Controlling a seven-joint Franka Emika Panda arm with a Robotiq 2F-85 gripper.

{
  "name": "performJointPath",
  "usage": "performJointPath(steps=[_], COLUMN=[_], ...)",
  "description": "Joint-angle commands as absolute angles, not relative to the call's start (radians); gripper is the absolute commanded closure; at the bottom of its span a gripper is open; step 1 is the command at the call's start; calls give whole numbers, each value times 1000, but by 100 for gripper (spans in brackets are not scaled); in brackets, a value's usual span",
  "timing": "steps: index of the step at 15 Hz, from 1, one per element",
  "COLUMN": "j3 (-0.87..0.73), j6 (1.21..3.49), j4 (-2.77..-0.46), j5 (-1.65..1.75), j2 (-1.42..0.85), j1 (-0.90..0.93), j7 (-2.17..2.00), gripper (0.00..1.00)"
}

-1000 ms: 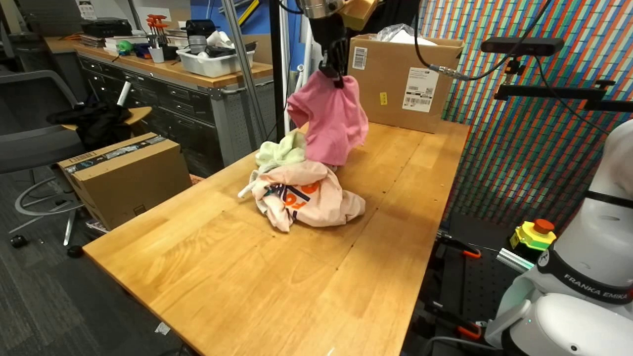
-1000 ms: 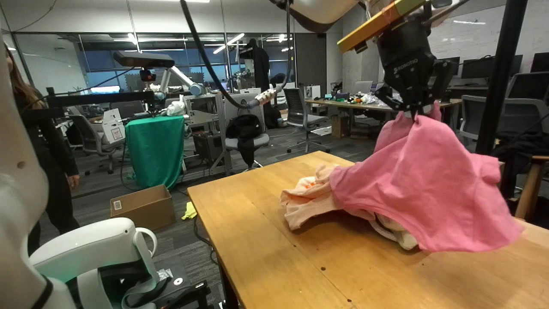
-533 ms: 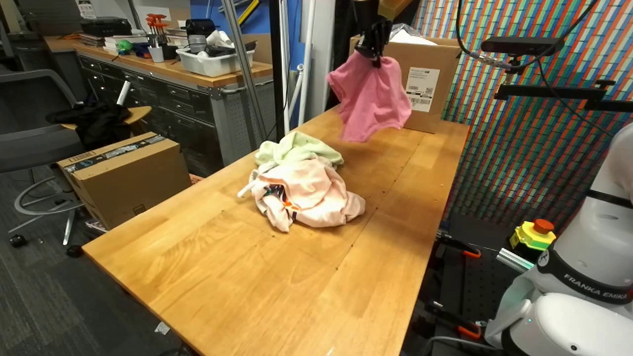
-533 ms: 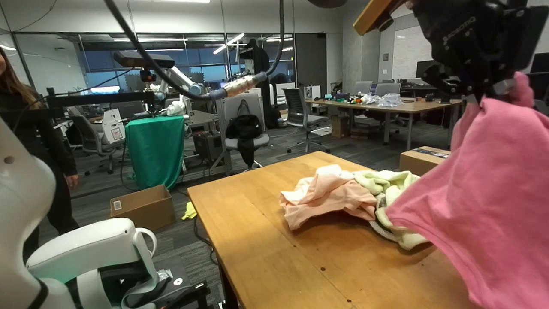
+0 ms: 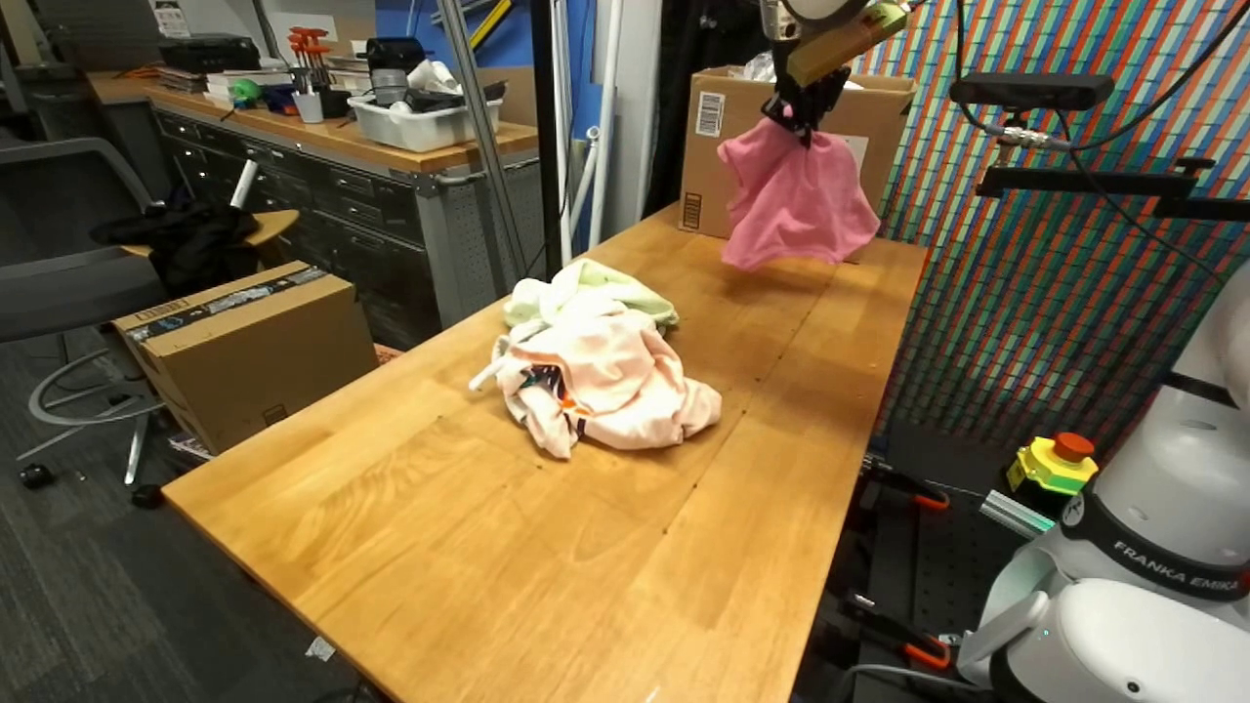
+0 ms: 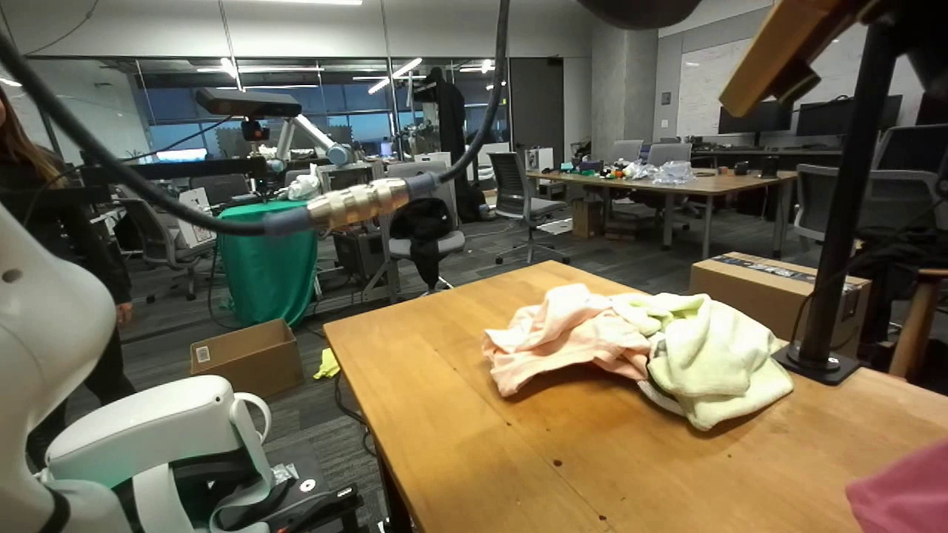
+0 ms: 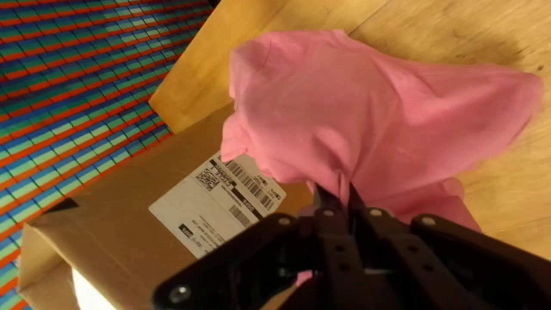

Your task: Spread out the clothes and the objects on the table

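On the desk (image 5: pixel 605 547), farthest left of the claw (image 5: pixel 796 135) in an exterior view, a short end of white rope (image 5: pixel 486 374) sticks out and seems to run in under the cloths; whether anything else is hidden there I cannot tell. Next, left of the claw and lower, lies the pale green cloth (image 5: pixel 591 283), crumpled. The peach cloth (image 5: pixel 625 376) is bunched against it, with a bit of orange and dark print showing, lower still and farther from the claw. These 2 will likely need spreading in their turn.

The claw is clenched on a pinch of the pink cloth (image 5: pixel 799 200), which hangs below it in loose folds, its hem apparently off the wood with a shadow beneath. The step in hand looks like carrying this cloth to a place of its own. To do it well, come down until the hem meets the desk, then draw the claw sideways while lowering, so the fabric trails out flat instead of dropping in a lump. Let go only with the pinched part just above the wood, then rise straight up. With just 1 pinch, a peak may remain; tugging 1 corner afterwards should flatten it.

Just behind the claw stands a cardboard box (image 5: pixel 703 161). I cannot tell whether the pink cloth brushes it, so draw away from that side. Right of the claw, the desk's edge is near: keep the hem short of it.
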State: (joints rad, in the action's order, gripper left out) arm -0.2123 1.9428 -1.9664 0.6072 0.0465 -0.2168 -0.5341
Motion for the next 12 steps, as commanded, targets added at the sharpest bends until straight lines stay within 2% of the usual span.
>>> performJointPath(steps=[1,8,9,10,12], j3=[-223,-228,-228,-228,-227], j6=[1990,1913,1899,1881,1856], j4=[-1995,-1997,-1994,-1993,-1991], j5=[700,878,885,892,899], j2=[40,-10,-16,-21,-32], j1=[-243,-243,-242,-240,-237], j7=[-739,-1114,-1134,-1152,-1168], gripper=[97,98,68,68,53])
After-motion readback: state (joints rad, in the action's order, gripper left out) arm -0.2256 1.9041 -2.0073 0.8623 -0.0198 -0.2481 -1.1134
